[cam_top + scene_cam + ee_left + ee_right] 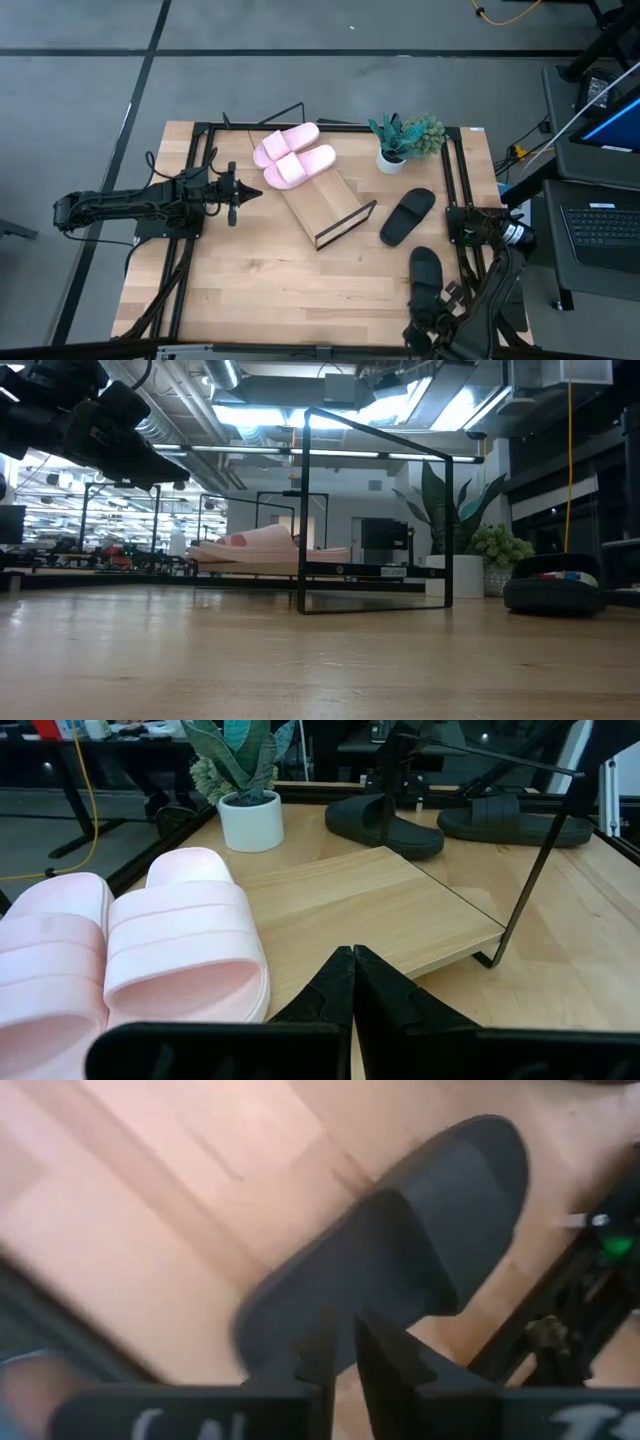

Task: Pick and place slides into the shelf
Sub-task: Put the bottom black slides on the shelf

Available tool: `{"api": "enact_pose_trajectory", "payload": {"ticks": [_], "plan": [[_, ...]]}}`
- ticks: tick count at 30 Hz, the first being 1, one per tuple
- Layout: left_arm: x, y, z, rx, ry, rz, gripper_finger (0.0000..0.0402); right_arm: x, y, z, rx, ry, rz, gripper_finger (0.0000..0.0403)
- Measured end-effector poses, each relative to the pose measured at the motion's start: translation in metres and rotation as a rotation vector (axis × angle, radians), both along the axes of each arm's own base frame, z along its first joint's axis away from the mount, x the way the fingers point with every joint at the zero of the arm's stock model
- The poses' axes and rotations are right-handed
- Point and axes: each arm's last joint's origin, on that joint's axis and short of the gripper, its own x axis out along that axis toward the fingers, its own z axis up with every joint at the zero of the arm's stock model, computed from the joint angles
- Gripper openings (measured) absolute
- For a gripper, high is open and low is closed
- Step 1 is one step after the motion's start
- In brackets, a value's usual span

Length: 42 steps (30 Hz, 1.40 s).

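Two pale pink slides (293,156) lie side by side on the far end of the shelf (326,208), a slanted wooden board on a black wire frame. One black slide (407,216) lies on the table to the right of the shelf. A second black slide (400,1260) lies nearer the front right corner. My right gripper (343,1342) points steeply down over this second slide's heel end, its fingers parted by a narrow gap with nothing between them. My left gripper (352,985) is shut, level above the table to the left of the shelf, pointing at the pink slides (120,950).
A potted plant (400,145) in a white pot stands behind the first black slide at the far right. Black frame rails (455,180) run along the table's left and right sides. Bare wood (290,280) lies in front of the shelf.
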Motion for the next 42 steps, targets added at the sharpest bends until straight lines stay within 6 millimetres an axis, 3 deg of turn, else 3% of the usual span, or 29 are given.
{"api": "enact_pose_trajectory", "payload": {"ticks": [5,16,33,42], "plan": [[0.0,0.0,0.0,0.0,0.002,0.0,0.0,-0.005,-0.007,-0.018,-0.064,0.044,-0.001,0.0103],[0.0,0.0,0.0,0.004,0.002,-0.001,0.0,-0.009,-0.014,-0.032,-0.12,0.093,0.035,0.021],[0.0,0.0,0.0,0.008,0.002,-0.002,0.0,-0.026,-0.043,-0.073,-0.29,0.224,0.033,0.0218],[0.0,0.0,0.0,0.008,0.001,-0.002,0.0,-0.027,-0.044,-0.076,-0.295,0.226,0.031,0.0218]]}}
